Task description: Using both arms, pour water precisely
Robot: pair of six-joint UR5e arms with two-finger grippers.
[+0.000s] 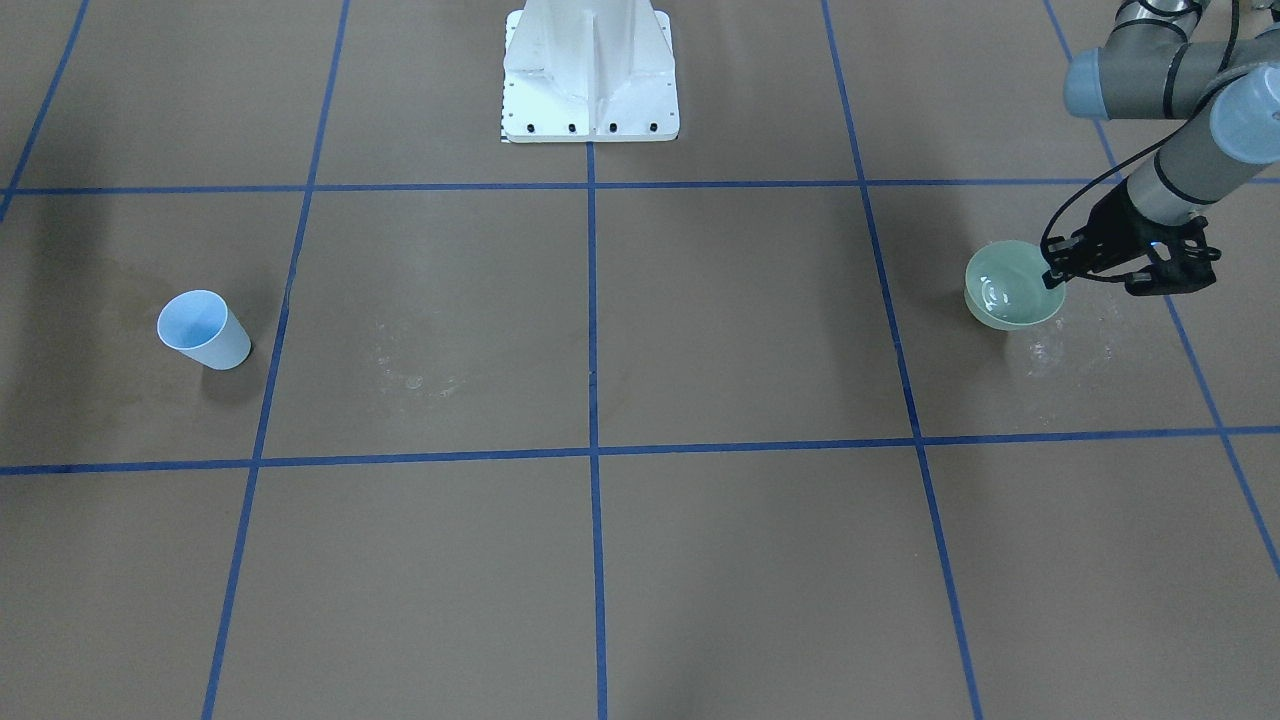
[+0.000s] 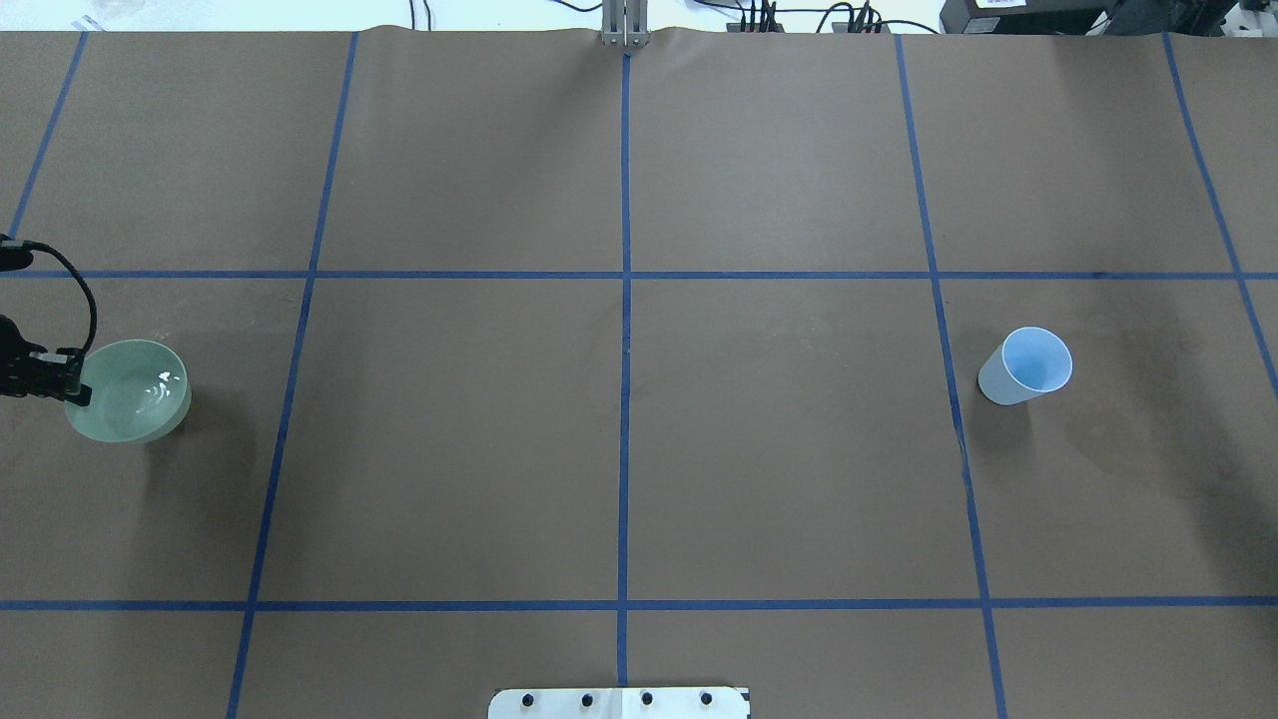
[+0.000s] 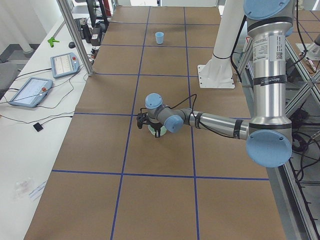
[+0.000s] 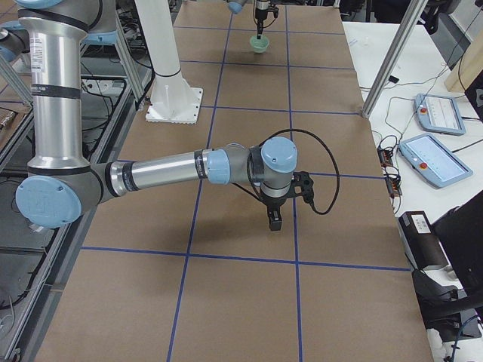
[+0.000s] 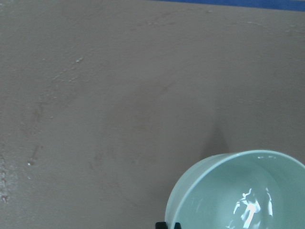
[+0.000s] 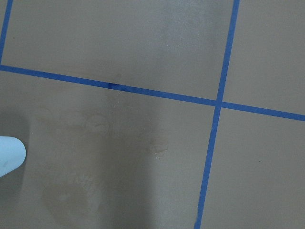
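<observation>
left tool point(image 1: 1053, 275) clamped on green bowl point(image 1: 1005, 298) rim, water point(image 2: 160, 387) glinting inside. best lifted level, slow, toward far blue cup point(image 1: 205, 330). right tool point(image 4: 273, 219): can't tell its state.

my left gripper point(image 1: 1053, 275), stretched out low, nips the bowl point(image 1: 1005, 292) rim; my right gripper point(image 4: 273, 220) points straight down, jaws unreadable

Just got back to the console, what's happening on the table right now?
The left gripper has its fingers on the rim of the green bowl and appears to pinch it. The water glints inside the bowl. The blue cup stands upright and alone on the robot's right side of the table. The right gripper points down over bare paper with nothing visibly in it; whether it is open or shut cannot be told. No pouring is under way.
</observation>
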